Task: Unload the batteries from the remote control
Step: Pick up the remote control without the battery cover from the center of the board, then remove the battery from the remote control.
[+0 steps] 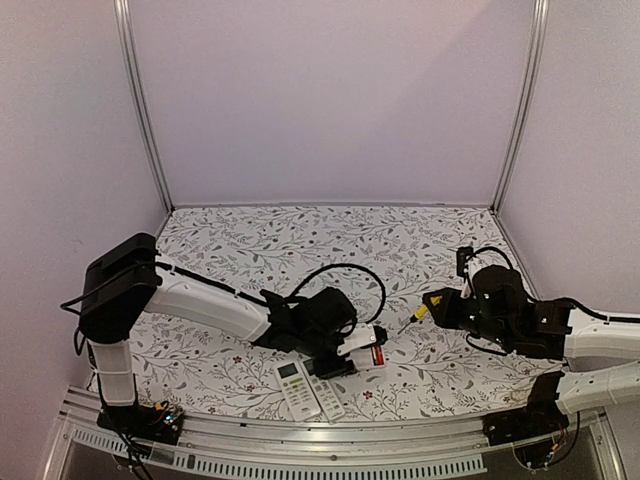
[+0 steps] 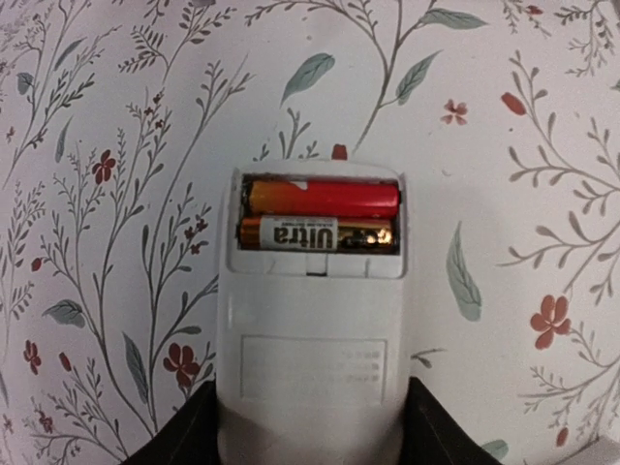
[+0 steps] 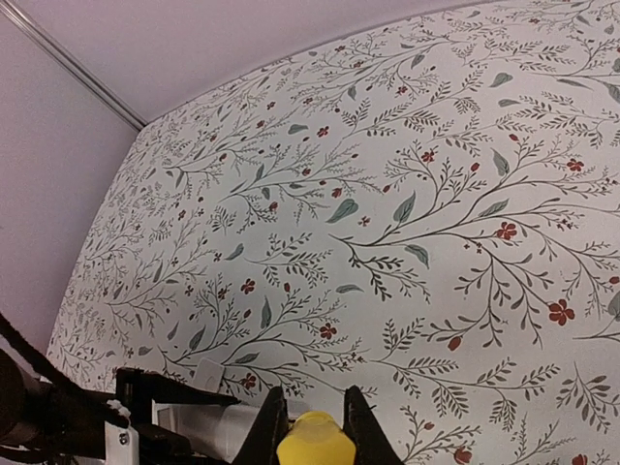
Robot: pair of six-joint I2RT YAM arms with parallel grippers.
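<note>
At the near edge of the table (image 1: 300,240) runs a metal rail (image 1: 300,430). Two arms are bolted there, one on each side.

There are three remotes. The closest two are face-up remotes (image 1: 308,388). One is white with a little screen, and it lies flat just behind the rail, near the middle.

Just past it is the open remote (image 2: 310,358), back side up with its lid off. The left gripper (image 2: 310,407) has one finger on each side of it, right up against its sides, so it is pinching the near end.

There are two batteries, and both sit in the hole at the far end of the open remote. They lie side by side and touch. The red-orange battery (image 2: 325,197) is the farther one. The dark battery (image 2: 320,235) has gold ends and the word Ultra on it.

There is one screwdriver (image 3: 315,441), with a yellow handle. The right gripper (image 3: 315,397) is pressed together on that handle. It hangs to the right of the open remote, near it but not touching.

Behind both grippers the flowered table runs back with lots of room. To the left and right of the remotes there is room too. The table stops at the back wall (image 1: 330,100), and a wall stands at each side.
</note>
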